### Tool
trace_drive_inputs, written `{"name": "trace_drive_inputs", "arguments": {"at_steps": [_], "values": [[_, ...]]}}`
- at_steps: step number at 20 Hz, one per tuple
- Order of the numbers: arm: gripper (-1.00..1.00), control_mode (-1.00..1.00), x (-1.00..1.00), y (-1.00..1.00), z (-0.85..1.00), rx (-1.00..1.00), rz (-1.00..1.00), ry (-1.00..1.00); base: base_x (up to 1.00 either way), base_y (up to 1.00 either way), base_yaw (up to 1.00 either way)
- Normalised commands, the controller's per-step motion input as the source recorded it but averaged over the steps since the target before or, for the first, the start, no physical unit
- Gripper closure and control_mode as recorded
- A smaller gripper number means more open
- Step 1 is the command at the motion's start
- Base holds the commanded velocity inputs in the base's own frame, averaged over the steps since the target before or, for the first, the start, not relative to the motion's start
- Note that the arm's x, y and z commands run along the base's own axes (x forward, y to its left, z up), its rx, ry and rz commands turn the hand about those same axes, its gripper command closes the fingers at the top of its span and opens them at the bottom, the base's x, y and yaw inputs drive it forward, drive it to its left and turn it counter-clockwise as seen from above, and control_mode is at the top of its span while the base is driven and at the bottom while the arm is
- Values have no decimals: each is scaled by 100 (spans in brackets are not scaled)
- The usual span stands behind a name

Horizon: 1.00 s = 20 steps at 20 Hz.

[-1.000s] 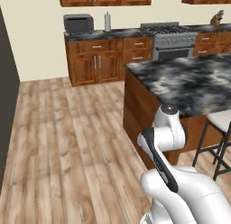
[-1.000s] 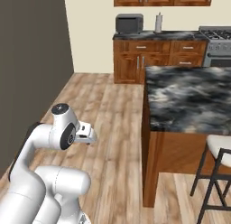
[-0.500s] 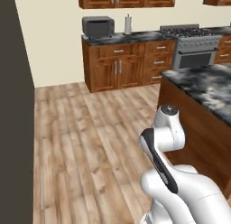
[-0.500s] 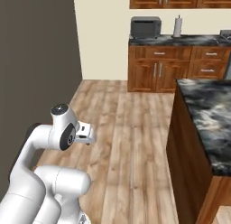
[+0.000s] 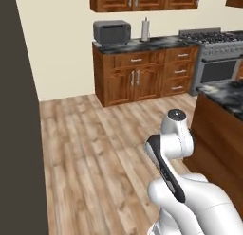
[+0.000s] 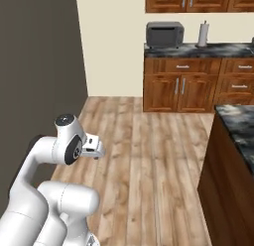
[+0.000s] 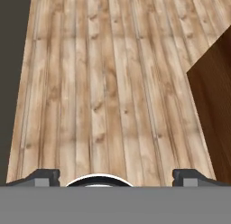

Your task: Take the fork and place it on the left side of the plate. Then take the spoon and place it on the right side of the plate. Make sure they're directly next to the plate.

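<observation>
Fork, spoon and plate: where they lie cannot be told from these views. The fingers (image 7: 45, 177) are spread wide, one dark tip at each lower corner of the hand view, with nothing between them. They point down and forward at a bare wooden floor (image 7: 103, 83) whose planks run away from the tips.

Ahead of the fingers and off to the side of the right tip stands the brown wooden side of a kitchen island (image 7: 214, 96), well apart from both tips. Its tabletop (image 6: 240, 126) is dark marbled stone. On the side of the left tip a dark grey wall (image 7: 11, 60) runs along the edge of the floor.

In the base views the white arm (image 5: 173, 139) is folded up close to its own body, with the hand held high above the floor.

Far beyond the fingers, across the floor, a row of brown cabinets (image 5: 137, 77) stands against the cream back wall. On top of it sit a grey toaster oven (image 5: 112, 32) and, just beside that, an upright paper towel roll (image 5: 145, 29). A steel stove (image 5: 216, 63) adjoins the cabinets on the island's side.
</observation>
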Motion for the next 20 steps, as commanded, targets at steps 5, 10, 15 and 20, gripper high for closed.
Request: {"name": "trace_drive_inputs", "arguments": {"at_steps": [5, 10, 15, 20], "values": [[-100, 100, 0, 0, 0, 0, 0, 0, 100, 1, -9], [-100, 100, 0, 0, 0, 0, 0, 0, 100, 0, -17], [-100, 100, 0, 0, 0, 0, 0, 0, 100, 1, -35], [-100, 100, 0, 0, 0, 0, 0, 0, 100, 5, -42]]}}
